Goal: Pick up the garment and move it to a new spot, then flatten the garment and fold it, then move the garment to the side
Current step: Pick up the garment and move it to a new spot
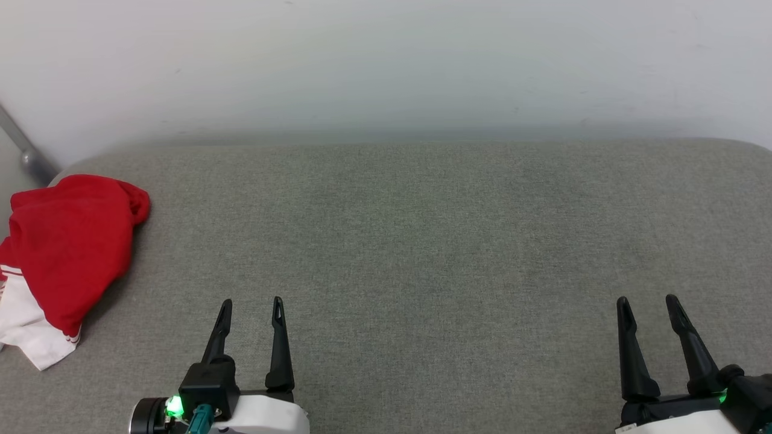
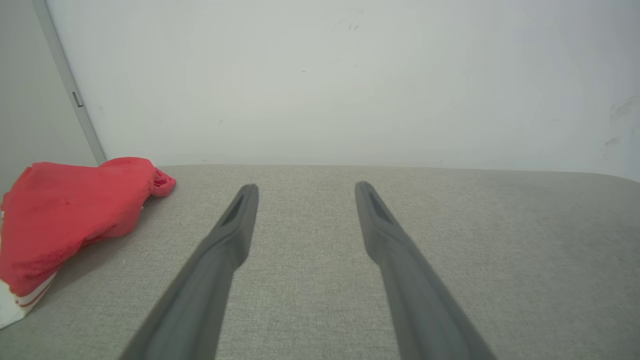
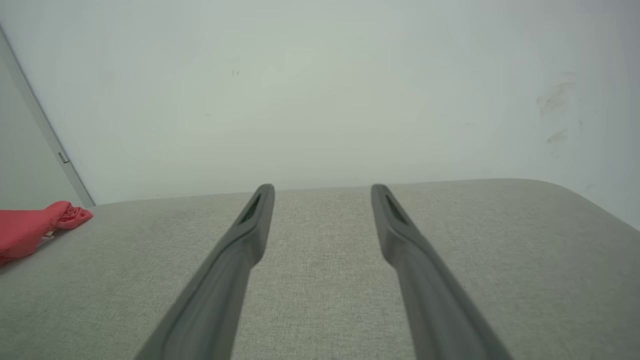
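The red T-shirt (image 1: 69, 241), one white sleeve showing, lies bunched at the left end of the grey fabric pad (image 1: 422, 241). Over the pad's near left, the left gripper (image 1: 251, 300) is spread wide and empty; over its near right, the right gripper (image 1: 646, 298) likewise.

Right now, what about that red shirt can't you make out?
Front of the shirt: head view, its own folds hide it.
Its left part: head and left wrist views, cut by the picture edge.
Most of it: right wrist view, cut by the left edge.
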Tool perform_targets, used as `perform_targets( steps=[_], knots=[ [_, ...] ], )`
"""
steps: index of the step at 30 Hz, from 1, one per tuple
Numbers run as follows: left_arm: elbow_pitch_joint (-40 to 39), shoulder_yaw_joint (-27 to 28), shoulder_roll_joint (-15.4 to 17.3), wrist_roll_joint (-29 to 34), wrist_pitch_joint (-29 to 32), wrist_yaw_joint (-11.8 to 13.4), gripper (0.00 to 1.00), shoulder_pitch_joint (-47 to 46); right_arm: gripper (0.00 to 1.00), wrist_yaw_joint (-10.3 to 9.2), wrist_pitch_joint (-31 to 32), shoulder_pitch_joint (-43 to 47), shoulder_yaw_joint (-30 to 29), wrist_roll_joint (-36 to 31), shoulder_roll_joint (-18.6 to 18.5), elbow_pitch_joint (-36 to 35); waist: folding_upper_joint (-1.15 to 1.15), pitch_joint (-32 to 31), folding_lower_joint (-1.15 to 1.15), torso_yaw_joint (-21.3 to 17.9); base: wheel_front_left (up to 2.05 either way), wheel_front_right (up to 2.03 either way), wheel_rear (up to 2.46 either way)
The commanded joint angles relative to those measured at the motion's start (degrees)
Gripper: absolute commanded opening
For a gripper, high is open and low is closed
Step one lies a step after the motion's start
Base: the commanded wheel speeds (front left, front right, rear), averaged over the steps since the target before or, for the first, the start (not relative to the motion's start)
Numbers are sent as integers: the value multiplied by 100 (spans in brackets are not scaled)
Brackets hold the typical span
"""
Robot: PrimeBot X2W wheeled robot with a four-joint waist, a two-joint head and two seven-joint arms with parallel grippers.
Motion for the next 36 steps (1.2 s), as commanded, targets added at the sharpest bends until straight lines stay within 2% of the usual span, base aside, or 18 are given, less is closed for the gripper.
perform_targets(
  steps=[1,8,18,27,36],
  knots=[
    [10,16,-8,-23,-18,-6,100,41,100,-2,-15,46,-6,53,-1,28,0,-1,0,2,0,0,0],
    [19,26,-8,-28,-18,-4,100,29,100,-2,-15,42,-9,75,-1,48,0,3,0,19,0,0,0],
    [37,37,-8,39,-18,53,100,-111,100,-2,-15,15,-20,-27,0,23,0,89,0,358,0,0,0],
    [39,124,-8,10,-17,151,100,-187,100,-2,-15,-66,-18,-110,0,-49,0,209,0,1005,0,0,0],
    [25,252,-8,-105,-17,250,100,-209,100,-2,-15,-88,-19,-269,-1,-95,0,289,0,1809,0,0,0]
  ],
)
